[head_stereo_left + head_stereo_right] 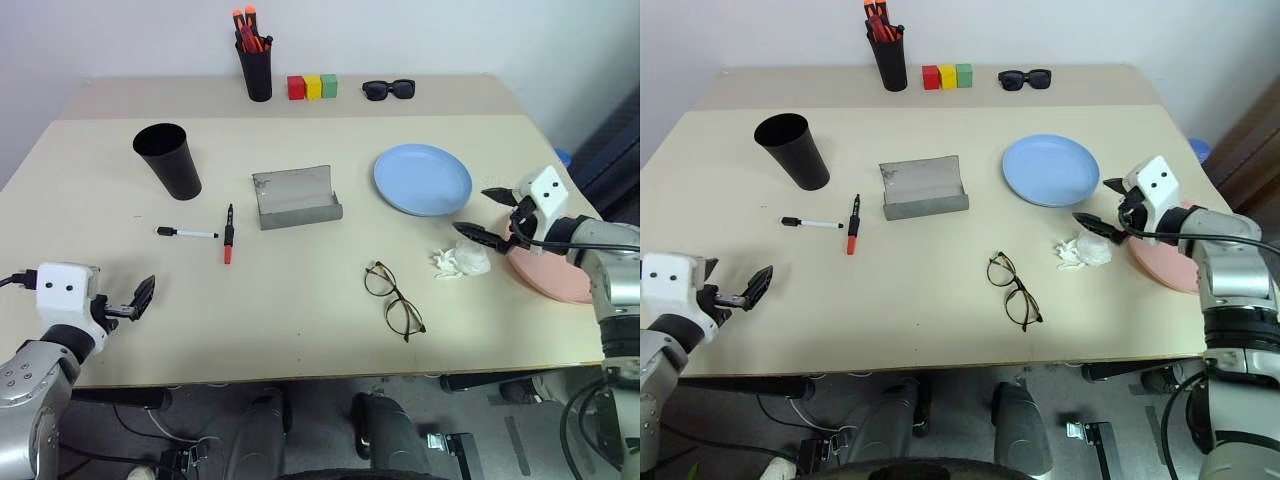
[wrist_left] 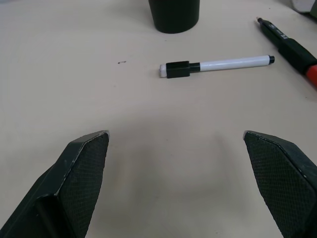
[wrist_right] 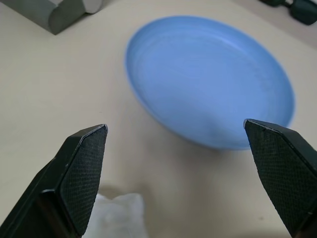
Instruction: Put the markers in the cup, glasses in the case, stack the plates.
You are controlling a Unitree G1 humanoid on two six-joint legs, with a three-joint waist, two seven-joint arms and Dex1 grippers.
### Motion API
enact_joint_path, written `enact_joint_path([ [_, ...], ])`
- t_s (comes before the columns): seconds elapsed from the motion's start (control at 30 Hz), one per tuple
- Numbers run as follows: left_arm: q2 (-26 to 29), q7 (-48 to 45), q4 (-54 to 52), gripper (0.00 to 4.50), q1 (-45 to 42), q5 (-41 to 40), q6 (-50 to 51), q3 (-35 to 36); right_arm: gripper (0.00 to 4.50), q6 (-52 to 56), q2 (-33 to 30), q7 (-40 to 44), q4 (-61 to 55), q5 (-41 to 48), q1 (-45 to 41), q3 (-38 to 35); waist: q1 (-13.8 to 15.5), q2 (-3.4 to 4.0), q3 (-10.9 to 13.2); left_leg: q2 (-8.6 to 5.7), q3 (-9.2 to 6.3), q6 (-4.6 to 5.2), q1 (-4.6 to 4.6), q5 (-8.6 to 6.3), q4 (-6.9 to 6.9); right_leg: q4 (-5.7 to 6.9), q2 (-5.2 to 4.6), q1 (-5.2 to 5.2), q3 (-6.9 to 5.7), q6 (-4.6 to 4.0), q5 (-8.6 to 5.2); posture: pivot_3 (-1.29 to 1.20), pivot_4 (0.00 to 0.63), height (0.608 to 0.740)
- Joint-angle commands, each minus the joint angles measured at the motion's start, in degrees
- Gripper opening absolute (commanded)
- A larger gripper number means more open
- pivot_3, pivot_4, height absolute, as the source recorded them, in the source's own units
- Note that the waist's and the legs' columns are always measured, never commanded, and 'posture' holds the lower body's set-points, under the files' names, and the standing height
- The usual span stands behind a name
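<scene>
Black cup is empty with both markers lying just beside it, glasses lie outside the open case, blue plate and pink plate are apart, and our left gripper and right gripper are spread wide, holding nothing.

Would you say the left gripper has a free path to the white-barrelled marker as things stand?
Probably yes: the left gripper is open, pointing toward the white-barrelled marker, with bare table between them.
</scene>
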Motion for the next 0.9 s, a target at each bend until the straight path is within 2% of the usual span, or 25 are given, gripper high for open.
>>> enact_joint_path([
  [0.03, 0.81, -0.92, -2.3, 4.47, 0.62, -0.95, -0.64, 2.22, 4.5, 1.63, -1.4, 2.46, -4.77, 2.52, 1.32, -1.14, -0.01, 0.0, 0.0, 0.0, 0.0, 0.0, 0.0, 0.0, 0.0, 0.0, 0.0, 0.01, 0.0, 0.0, 0.0, 0.0, 0.15, 0.74],
  [0.27, 1.71, -2.49, -2.43, 4.47, 1.26, -2.18, -0.77, 3.23, 4.5, 2.49, -1.0, 1.5, -6.97, 2.41, 1.9, -1.3, -0.04, 0.01, 0.0, 0.02, 0.02, 0.0, 0.02, 0.0, 0.02, 0.0, -0.02, -0.08, 0.0, -0.06, 0.04, 0.0, 0.15, 0.74],
  [0.43, 0.67, 1.57, -4.08, 4.47, -5.22, -4.98, 4.38, 0.77, 4.5, 0.54, 1.81, -2.16, -8.74, 0.6, 1.97, 0.37, 0.12, 0.0, -0.01, 0.02, 0.03, 0.0, 0.01, 0.0, 0.02, 0.0, -0.02, -0.08, -0.03, -0.06, 0.04, 0.0, 0.15, 0.74],
  [0.6, -1.26, 8.59, -3.2, 4.47, -16.48, -2.43, 11.65, -9.58, 4.5, 0.45, 7.61, -6.95, -14.73, -0.67, 2.75, 3.62, 0.29, -0.01, -0.02, 0.0, 0.04, 0.03, 0.02, 0.02, 0.06, 0.1, 0.0, 0.19, -0.03, -0.01, 0.07, 0.0, 0.15, 0.74],
  [0.77, -6.94, 19.74, 4.61, 4.47, -35.46, 2.15, 29.09, -20.45, 4.5, 3.29, 12.9, -9.58, -23.21, -0.06, 3.65, 7.73, 1.04, -0.07, -0.04, 0.01, -0.04, 0.19, 0.02, 0.13, 0.24, 0.26, 0.15, 0.24, -0.03, 0.28, 0.22, 0.0, 0.15, 0.74],
  [0.9, -13.29, 24.81, 10.74, 4.47, -44.66, 3.35, 37.97, -19.71, 4.5, 6.53, 16.04, -11.57, -29.5, 0.66, 5.77, 10.54, 1.27, -0.1, -0.05, 0.0, -0.04, 0.18, 0.04, 0.14, 0.26, 0.31, 0.17, 0.24, -0.02, 0.32, 0.22, 0.0, 0.15, 0.74],
])
